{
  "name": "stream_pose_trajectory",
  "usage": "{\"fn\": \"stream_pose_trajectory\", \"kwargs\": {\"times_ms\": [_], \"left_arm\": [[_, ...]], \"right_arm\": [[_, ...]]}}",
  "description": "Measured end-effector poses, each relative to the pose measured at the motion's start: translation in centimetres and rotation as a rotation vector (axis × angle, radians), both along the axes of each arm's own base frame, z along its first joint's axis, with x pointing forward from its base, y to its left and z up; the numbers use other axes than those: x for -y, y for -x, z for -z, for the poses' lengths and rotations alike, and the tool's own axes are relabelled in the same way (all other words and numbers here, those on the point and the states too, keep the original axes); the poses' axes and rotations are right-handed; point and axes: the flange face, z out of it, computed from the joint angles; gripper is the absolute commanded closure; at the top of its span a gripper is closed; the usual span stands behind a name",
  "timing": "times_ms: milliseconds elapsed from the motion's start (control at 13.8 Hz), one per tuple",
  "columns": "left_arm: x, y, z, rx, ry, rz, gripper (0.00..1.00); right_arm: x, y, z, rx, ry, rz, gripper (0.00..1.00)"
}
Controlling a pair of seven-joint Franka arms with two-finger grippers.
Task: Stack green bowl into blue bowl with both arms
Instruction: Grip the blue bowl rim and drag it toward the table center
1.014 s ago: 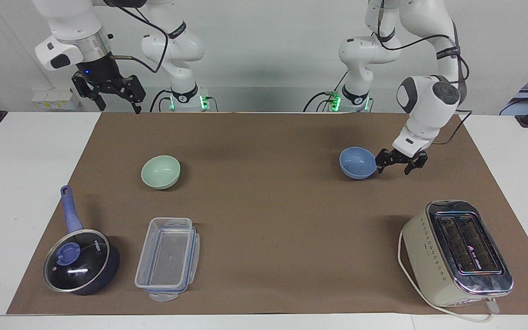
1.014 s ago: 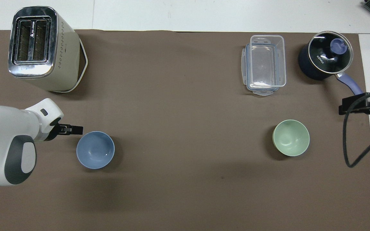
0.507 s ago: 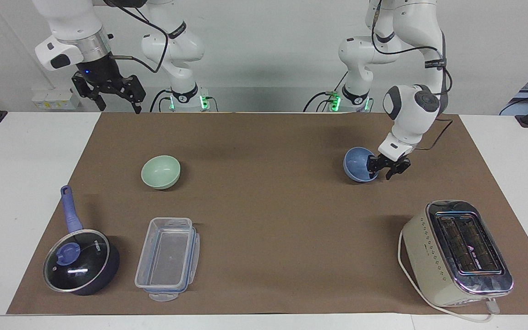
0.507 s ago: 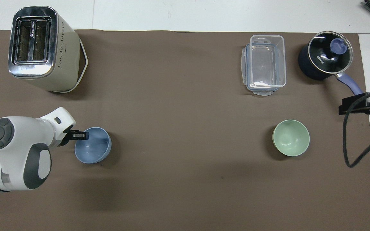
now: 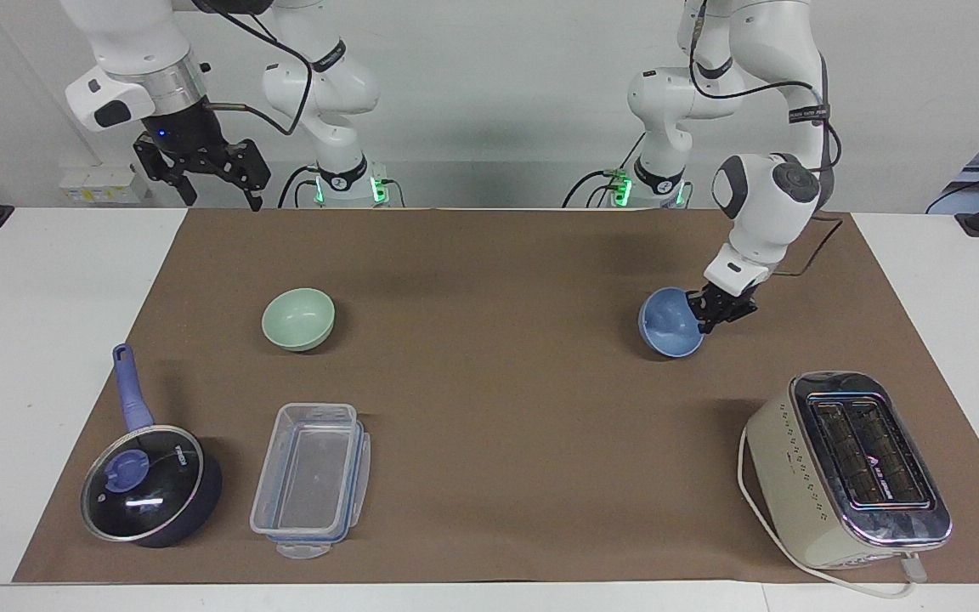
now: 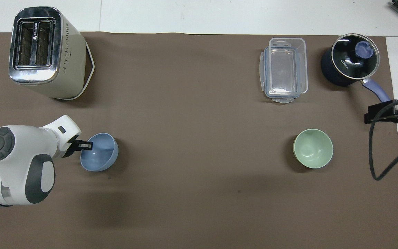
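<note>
Early still: left gripper [image 5: 704,319] is pinched onto the blue bowl [image 5: 670,323] rim, bowl tipped, at the left arm's end. Green bowl [image 5: 298,318] sits untouched toward the right arm's end. Right gripper [image 5: 216,176] waits high, fingers spread, empty. Stacking not started.

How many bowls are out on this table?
2. The blue bowl is tilted in the left pincer at the left arm's end. The green bowl sits on the mat toward the right arm's end.
</note>
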Motion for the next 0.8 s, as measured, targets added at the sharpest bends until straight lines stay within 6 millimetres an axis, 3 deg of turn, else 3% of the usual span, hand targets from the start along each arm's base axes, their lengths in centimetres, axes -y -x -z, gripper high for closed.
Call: {"fn": "stream_pose_trajectory", "kwargs": {"times_ms": [579,796], "left_arm": [[1.5,-2.4,-7.8,-0.039,0.011,0.034,1.00],[6.1,-1.8,-8.3,-0.045,0.030,0.021,1.00]], "right_arm": [[0.0,0.0,0.0,0.000,0.000,0.000,0.00],[0.0,0.0,0.0,0.000,0.000,0.000,0.00]]}}
